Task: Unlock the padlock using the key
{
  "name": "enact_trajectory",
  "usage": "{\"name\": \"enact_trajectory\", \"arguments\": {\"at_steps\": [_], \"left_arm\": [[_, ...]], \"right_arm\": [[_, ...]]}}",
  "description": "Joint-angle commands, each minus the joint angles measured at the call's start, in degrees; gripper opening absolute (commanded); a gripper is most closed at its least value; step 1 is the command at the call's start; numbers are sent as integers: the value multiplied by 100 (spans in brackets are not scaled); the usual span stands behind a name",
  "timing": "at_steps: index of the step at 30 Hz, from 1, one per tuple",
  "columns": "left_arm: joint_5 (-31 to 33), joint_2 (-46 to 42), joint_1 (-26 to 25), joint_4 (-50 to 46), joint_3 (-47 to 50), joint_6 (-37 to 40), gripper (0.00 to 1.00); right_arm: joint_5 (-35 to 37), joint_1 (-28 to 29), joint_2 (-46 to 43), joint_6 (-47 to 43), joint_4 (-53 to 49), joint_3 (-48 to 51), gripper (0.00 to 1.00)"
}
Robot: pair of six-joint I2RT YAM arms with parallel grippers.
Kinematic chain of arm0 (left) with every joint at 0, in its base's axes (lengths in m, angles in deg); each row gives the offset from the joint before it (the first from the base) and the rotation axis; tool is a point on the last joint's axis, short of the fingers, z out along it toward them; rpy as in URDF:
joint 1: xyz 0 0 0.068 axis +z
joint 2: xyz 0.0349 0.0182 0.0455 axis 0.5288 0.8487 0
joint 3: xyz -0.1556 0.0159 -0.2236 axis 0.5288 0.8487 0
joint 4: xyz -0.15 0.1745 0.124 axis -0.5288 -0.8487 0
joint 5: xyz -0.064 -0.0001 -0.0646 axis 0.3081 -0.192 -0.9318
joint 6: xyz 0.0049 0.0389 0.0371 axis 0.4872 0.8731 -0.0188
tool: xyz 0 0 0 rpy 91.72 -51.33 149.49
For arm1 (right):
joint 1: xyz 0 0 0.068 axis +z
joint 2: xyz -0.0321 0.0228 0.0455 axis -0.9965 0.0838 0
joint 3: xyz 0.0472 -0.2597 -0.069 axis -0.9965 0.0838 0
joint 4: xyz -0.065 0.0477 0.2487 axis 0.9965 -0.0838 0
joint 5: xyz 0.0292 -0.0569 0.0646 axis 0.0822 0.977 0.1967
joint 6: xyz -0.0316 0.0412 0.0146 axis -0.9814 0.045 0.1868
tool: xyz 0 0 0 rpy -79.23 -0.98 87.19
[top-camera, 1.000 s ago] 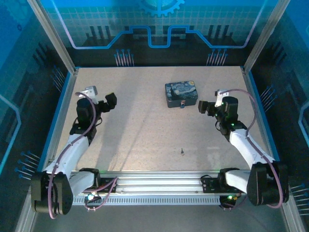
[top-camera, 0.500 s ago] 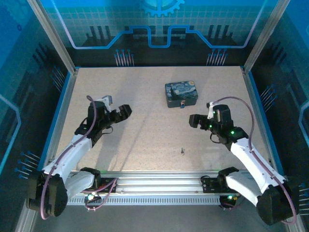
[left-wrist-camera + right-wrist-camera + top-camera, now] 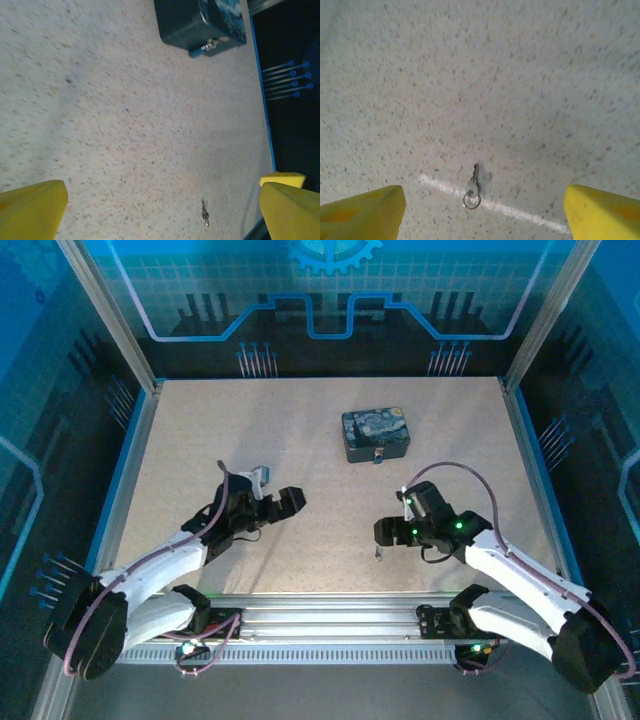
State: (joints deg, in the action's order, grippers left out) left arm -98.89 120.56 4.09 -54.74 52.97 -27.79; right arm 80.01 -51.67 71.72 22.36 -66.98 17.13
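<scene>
Speckled beige tabletop [image 3: 300, 430] has a blue raised rim [image 3: 131, 465] on the left, right and far sides and an aluminium rail [image 3: 330, 615] along the near edge. The middle is bare, with plenty of room round both arms.

Dark-blue rectangular starry-night tin box [image 3: 375, 432] sits right of centre in the far half, well clear of every edge. Tiny blue padlock [image 3: 379, 454] hangs on the box's near wall. In the left wrist view it sticks out from the silver hasp with its long axis slanted. Keyhole is too small to make out.

Small thin silvery metal key [image 3: 473, 186] lies flat on bare table in the near half, near the rail and well apart from the box. A thin white line on the tabletop [image 3: 505, 209] passes under its ring end. Long axis runs roughly near-far on the table: blade toward the box side, ring toward the rail. Nothing else is beside it.

Right gripper [image 3: 385, 532] hangs just beside and above the key. Its yellow pads [image 3: 362, 212] are spread wide, with the key ahead of and between them, touching neither and holding nothing.

Left gripper [image 3: 290, 502] is over bare table left of centre, well apart from key and box, fingers fully released and empty.
</scene>
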Motion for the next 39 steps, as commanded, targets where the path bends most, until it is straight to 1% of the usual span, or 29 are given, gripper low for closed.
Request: {"name": "enact_trajectory", "arguments": {"at_steps": [1,4,8,19,29,39], "left_arm": [[-10,305,-259,593,104,-291,99],[34,566,-421,811,64,-347,99],[2,802,-481,993,32,-421,99],[183,639,-487,723,29,-289,99],[228,632,-480,676,31,-262,99],[263,569,-483,613,46,-254,99]], "right_arm": [[-82,274,250,271,-187,87,77],[-10,522,564,402,-236,17,68],[182,850,960,539,-204,-71,62],[342,1072,1635,672,85,-219,50],[374,1195,2020,684,152,-397,42],[333,1267,2361,763,130,-476,38]]}}
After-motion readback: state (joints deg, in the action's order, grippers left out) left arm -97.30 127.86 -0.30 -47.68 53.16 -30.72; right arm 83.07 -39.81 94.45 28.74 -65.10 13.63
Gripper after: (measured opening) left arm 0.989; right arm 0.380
